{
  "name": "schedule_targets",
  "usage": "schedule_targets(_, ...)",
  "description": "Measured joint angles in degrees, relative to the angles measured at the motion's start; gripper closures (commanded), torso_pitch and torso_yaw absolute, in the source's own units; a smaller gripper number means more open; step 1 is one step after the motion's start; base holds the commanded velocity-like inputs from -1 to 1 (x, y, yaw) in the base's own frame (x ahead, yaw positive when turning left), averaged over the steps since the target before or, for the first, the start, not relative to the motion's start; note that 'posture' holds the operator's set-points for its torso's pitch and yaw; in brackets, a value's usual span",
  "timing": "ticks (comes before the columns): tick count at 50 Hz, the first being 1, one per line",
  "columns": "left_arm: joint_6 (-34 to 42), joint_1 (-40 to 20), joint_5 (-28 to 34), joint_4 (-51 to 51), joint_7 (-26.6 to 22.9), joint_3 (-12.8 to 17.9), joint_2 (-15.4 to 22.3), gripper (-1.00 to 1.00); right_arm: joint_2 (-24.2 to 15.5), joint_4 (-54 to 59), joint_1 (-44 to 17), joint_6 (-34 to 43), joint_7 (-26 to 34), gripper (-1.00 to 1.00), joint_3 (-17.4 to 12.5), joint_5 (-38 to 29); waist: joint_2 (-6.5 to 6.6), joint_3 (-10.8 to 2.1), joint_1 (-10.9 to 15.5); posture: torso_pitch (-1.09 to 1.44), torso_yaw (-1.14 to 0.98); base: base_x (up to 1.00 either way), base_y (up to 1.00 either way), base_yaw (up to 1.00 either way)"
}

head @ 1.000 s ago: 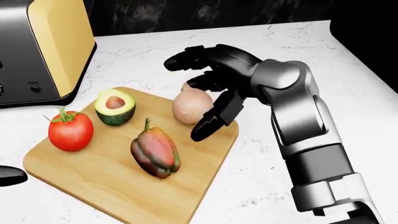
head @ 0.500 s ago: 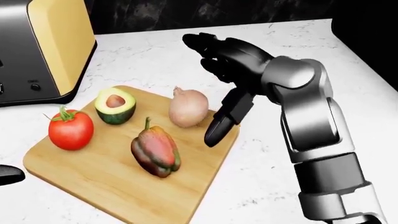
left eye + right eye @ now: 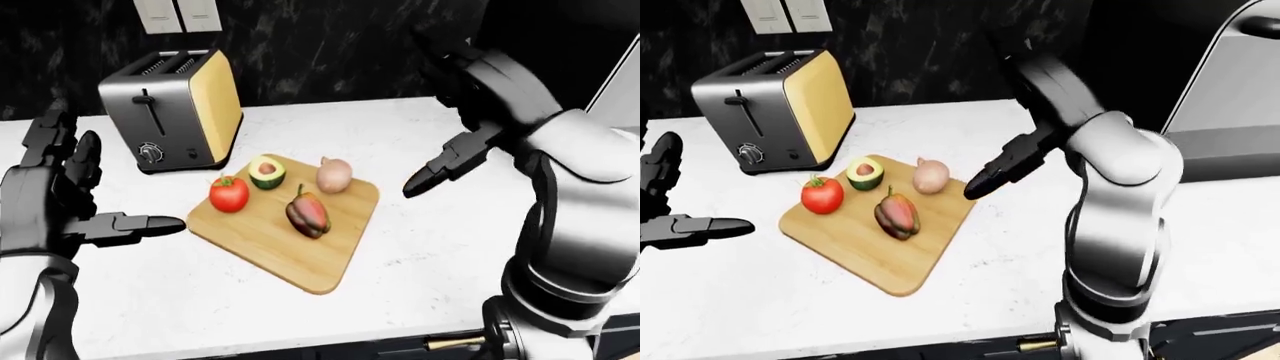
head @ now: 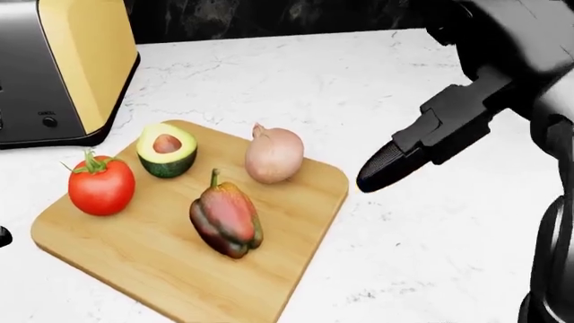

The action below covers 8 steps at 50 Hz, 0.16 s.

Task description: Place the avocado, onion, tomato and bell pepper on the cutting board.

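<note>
1. Cutting board [image 4: 153, 262]: laid on the white counter [image 4: 431, 249], just beside the toaster [image 3: 180, 105].
2. Tomato [image 4: 100, 186], avocado [image 4: 167, 149], onion [image 4: 274, 155], bell pepper [image 4: 225, 217]: all seated on the board.
3. Right hand [image 3: 470, 112]: raised right of the board, fingers spread, nothing held.
4. Left hand [image 3: 60, 195]: held open over the counter, empty.

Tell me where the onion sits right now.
In the head view the onion lies on the cutting board near its upper right corner, right of the avocado and above the bell pepper.

Four vegetables on cutting board [image 3: 330, 259]
</note>
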Motion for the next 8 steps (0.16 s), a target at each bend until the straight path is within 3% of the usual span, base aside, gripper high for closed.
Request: schedule_targets(8,3.09,-3.06,-2.21,-0.69,0.94,0.97,3.11,-1.0,-3.9,4.28,-2.67,0.48,-2.95,-1.0,-4.49,0.87,0.31,0.71,-0.36,-0.16,0.08,0.0,0.0,0.0)
